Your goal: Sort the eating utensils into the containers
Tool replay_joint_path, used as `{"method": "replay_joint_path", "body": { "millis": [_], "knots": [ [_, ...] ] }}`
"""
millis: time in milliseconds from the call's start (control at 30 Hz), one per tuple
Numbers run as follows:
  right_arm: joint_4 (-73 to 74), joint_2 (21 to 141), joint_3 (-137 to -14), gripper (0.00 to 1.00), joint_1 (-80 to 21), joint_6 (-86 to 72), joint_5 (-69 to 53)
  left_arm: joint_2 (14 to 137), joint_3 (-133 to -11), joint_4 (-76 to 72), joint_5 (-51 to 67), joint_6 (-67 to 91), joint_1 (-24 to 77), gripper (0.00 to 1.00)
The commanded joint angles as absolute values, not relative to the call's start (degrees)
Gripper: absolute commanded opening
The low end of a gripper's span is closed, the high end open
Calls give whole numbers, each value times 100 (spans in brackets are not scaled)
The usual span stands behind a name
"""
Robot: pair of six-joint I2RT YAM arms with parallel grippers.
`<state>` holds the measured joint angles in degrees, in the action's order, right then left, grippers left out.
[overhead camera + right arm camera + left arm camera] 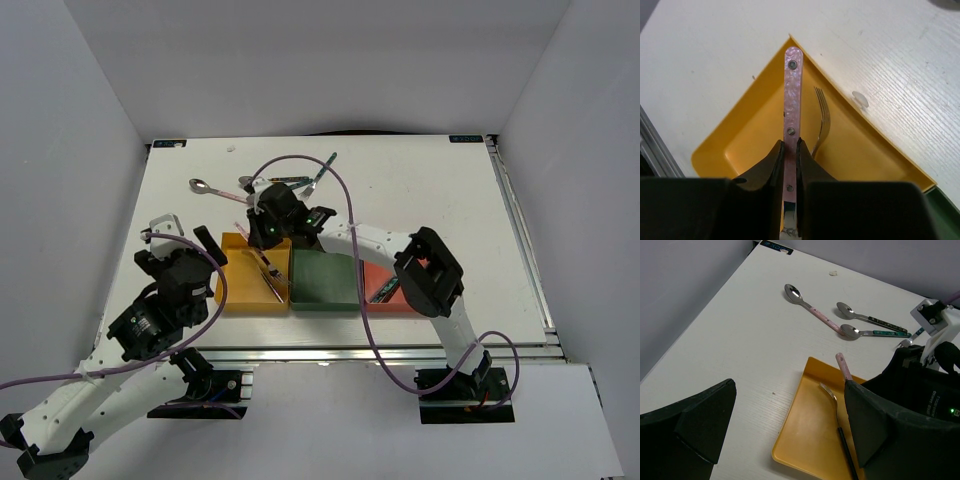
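Note:
My right gripper point(790, 145) is shut on a pink-handled fork point(792, 95) and holds it over the yellow-orange tray point(740, 140); the fork's head shows below the fingers. A dark-handled fork point(837, 415) lies inside that tray point(800, 440). From above, the right gripper point(262, 232) hangs over the tray's far edge. My left gripper point(790, 390) is open with nothing between its fingers, just left of the yellow-orange tray point(240, 290). On the table beyond lie a pink-handled spoon point(810, 307), a dark-handled spoon point(870, 317) and a teal-handled spoon point(875, 333).
The dark green tray point(325, 280) and the red tray point(390, 295) stand in a row to the right of the yellow-orange one. Another utensil point(322, 172) lies at the back of the table. The right arm reaches across the green tray.

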<state>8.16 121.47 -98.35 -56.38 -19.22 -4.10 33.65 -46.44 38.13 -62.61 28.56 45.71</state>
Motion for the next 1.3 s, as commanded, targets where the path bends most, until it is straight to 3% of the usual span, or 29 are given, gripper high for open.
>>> {"method": "replay_joint_path", "body": {
  "millis": [0,200,333,400,533,733,867,933,1067,1267],
  "knots": [
    [931,12304,-10318,0,-5722,-2328,-167,3322,-4623,3841,-6363,2892,4544,98],
    [1116,12480,-10494,1,-5783,-2399,-140,3366,-4623,3841,-6346,2892,4544,98],
    [1011,12340,-10327,47,-5809,-2382,-299,3349,-4658,3832,-6075,2936,4544,98],
    [1054,12218,-10310,53,-5810,-2347,-246,3261,-4579,3622,-5924,2787,4544,98],
    [1011,11849,-10126,89,-5766,-2294,-106,3296,-4623,3656,-5915,2830,4544,98],
    [1379,10620,-9293,89,-5241,-2504,709,4093,-5000,3252,-5573,2716,4535,98],
    [908,8253,-7168,89,-4361,-2935,993,5806,-6132,2972,-5073,2365,4518,98],
    [765,7413,-6120,89,-3851,-2945,1124,6800,-6932,2761,-4651,1919,4500,98],
    [1272,5700,-5476,89,-3516,-2699,1502,8460,-8426,2584,-3571,1617,3844,98],
    [1968,4555,-4862,89,-3472,-2610,1213,11316,-11044,2802,-2102,915,3104,98]
  ]
}}
